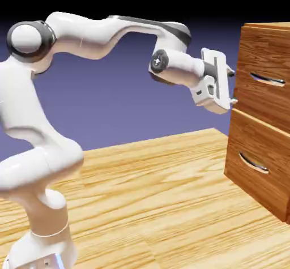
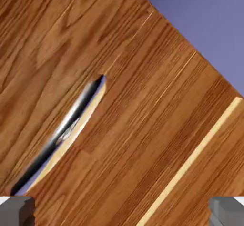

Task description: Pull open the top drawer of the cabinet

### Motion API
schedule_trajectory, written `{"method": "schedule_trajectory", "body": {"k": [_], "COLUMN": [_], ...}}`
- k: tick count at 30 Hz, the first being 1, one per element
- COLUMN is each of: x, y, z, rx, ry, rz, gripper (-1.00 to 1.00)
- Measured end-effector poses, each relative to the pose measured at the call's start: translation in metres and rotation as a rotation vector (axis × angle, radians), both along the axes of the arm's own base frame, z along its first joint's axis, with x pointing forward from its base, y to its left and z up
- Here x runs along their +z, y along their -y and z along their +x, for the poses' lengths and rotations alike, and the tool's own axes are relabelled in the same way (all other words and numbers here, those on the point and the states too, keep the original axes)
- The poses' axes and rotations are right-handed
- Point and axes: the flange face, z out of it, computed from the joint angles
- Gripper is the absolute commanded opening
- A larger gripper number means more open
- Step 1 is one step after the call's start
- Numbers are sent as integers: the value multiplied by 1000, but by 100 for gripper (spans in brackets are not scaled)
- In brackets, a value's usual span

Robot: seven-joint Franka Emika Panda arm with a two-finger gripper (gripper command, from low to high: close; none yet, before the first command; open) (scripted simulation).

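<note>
The reddish-brown cabinet point(image 1: 266, 166) stands at the exterior view's right, with two stacked drawers. The top drawer point(image 1: 265, 75) is flush with the cabinet front, and its thin curved silver handle point(image 1: 267, 80) lies just ahead of my gripper point(image 1: 231, 85). My gripper points at the drawer front, level with the handle, a short gap away and touching nothing. Its jaws stand wide open and empty. In the hand view the drawer front point(image 2: 143, 115) fills the picture; the handle point(image 2: 64, 132) runs diagonally at left, and my fingertips point(image 2: 16, 210) show at the bottom corners.
The lower drawer point(image 1: 257, 166) with its own silver handle point(image 1: 254, 163) sits below. A pale wood table point(image 1: 158, 205) carries the cabinet and the robot's base. The plain blue-violet backdrop point(image 2: 209, 20) shows at the hand view's top right.
</note>
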Motion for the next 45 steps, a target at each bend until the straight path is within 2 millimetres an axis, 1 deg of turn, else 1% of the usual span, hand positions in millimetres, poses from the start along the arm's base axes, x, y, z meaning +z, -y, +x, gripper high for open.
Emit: {"method": "schedule_trajectory", "body": {"k": [12, 20, 22, 25, 29, 30, 32, 38, 45], "x": [-21, -28, -28, -24, -28, -28, -28, -28, -28], "y": [-18, -30, -30, -32, -30, -30, -30, -30, -30], "z": [52, 86, 88, 108, 136, 138, 138, 97, 59], "rx": [-59, -112, -115, -113, -115, -115, -115, -115, -115], "ry": [170, 296, 302, 309, 303, 302, 302, 303, 303], "rz": [324, 562, 574, 569, 573, 574, 574, 574, 574], "gripper": [100, 100, 100, 100, 100, -100, -100, -100, -100]}}
